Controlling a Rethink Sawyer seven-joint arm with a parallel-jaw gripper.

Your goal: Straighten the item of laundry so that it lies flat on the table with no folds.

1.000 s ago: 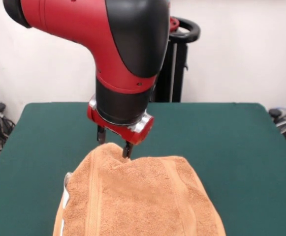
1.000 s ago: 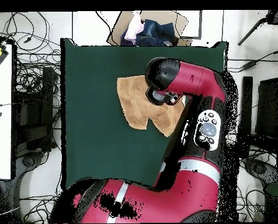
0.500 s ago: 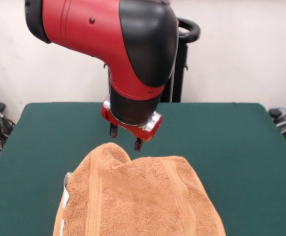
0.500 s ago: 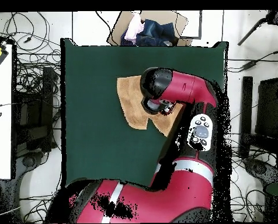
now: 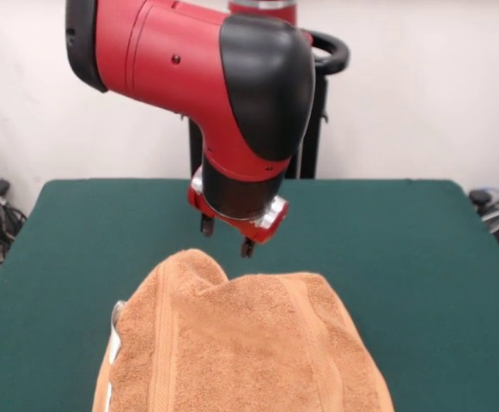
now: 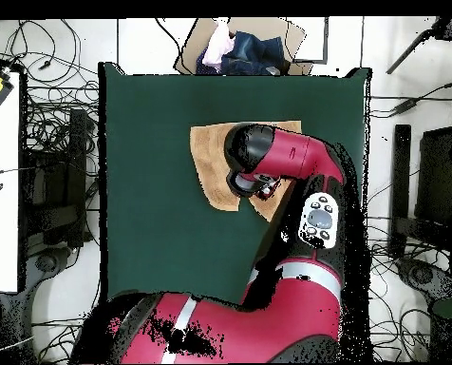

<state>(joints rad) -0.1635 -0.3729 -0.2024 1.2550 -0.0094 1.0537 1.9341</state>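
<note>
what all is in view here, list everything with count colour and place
towel: 1, orange-tan, on the near part of the table in the front view, humped at its far edge with folds, not flat
tag: 1, white, on the towel's left edge in the front view
table: 1, dark green top, under the towel
box: 1, brown cardboard with blue and pale cloth inside, past the table's top edge in the overhead view
cables: many, black, on the floor round the table in the overhead view
stand: 1, black, behind the table in the front view
arm: 1, red and black, over the towel
gripper: 1, black fingers, open, above the towel's far edge, holding nothing
</note>
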